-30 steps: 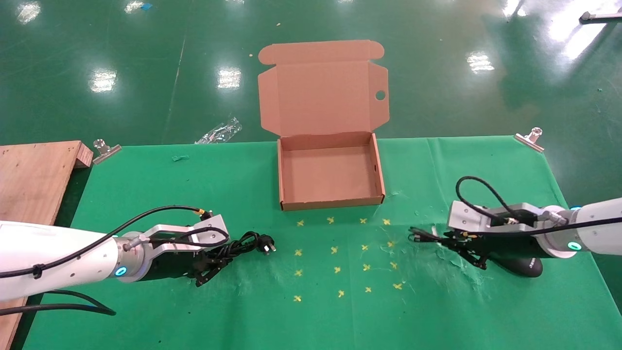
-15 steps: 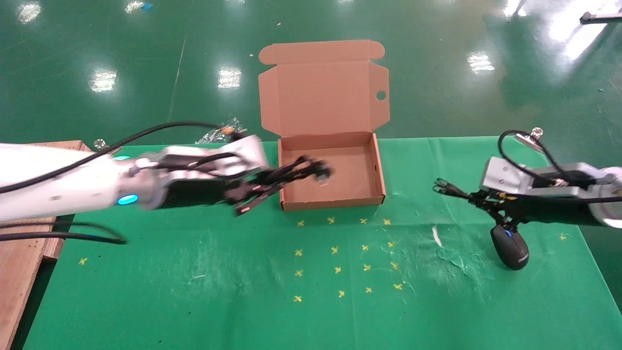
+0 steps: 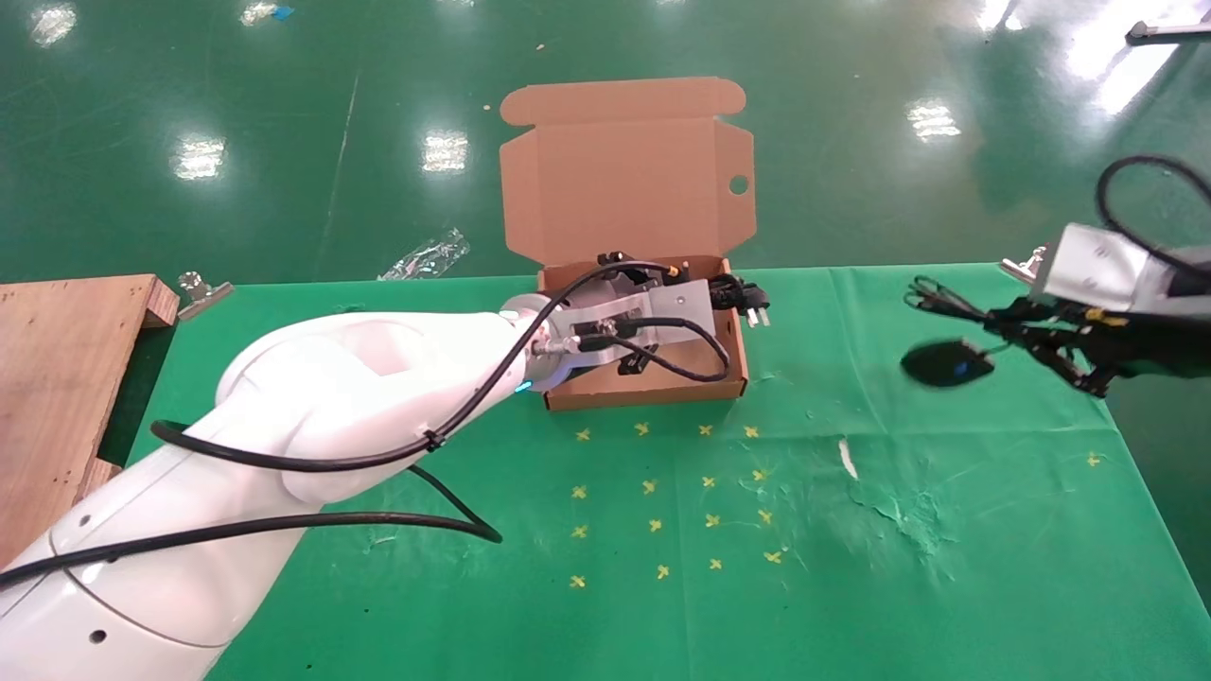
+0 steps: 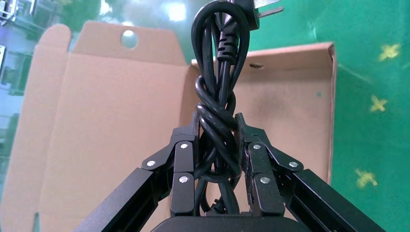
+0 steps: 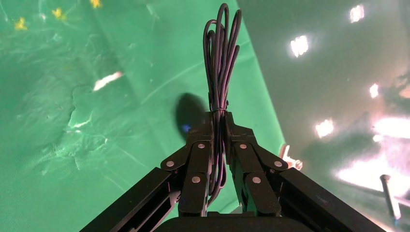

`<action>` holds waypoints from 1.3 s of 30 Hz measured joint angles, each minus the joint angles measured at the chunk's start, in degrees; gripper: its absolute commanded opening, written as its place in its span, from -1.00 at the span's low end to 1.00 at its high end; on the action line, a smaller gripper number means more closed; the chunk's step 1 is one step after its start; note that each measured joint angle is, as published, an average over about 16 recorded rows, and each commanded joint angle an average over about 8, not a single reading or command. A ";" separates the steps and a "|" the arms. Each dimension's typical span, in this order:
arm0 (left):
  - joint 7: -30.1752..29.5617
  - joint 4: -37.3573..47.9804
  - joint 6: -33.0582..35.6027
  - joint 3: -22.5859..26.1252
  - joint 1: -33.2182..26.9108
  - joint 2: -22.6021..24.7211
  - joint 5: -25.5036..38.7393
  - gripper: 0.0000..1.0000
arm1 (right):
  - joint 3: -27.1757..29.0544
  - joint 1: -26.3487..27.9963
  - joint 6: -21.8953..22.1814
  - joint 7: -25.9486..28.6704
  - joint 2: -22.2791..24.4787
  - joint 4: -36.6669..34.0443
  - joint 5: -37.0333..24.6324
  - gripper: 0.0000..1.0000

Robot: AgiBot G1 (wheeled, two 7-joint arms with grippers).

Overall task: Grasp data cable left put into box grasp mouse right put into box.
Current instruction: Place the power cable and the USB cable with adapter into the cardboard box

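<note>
Over the shallow brown corrugated cardboard box: left tool clamped on the thick black twisted data cable, plug reaching past the box's right wall. Right of the box, above the green-clothed table: right tool pinching the thin cord bundle, small glossy black mouse apparently dangling below.

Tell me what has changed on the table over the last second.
The left hand lifted the data cable off the cloth and carried it over the box. The right hand raised the mouse by its bundled cord, so it hangs in the air. The box stayed open and in place.
</note>
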 measured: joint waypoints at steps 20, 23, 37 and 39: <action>-11.46 -3.91 -0.44 -0.51 -2.53 -11.15 -0.18 1.00 | -0.52 5.28 2.25 -8.29 -11.09 -3.91 4.16 -1.00; -12.86 -5.39 0.33 -2.07 -2.75 -14.25 -1.03 1.00 | -1.47 5.73 3.63 -11.27 -15.52 -7.43 4.48 -1.00; -14.31 -7.09 1.45 -3.62 -2.90 -17.64 -1.82 1.00 | -3.84 7.75 9.71 -30.21 -33.74 -36.64 8.00 -0.37; -14.32 -7.11 1.46 -3.64 -2.90 -17.73 -1.83 1.00 | -3.76 8.00 10.27 -32.27 -35.08 -40.34 8.57 0.13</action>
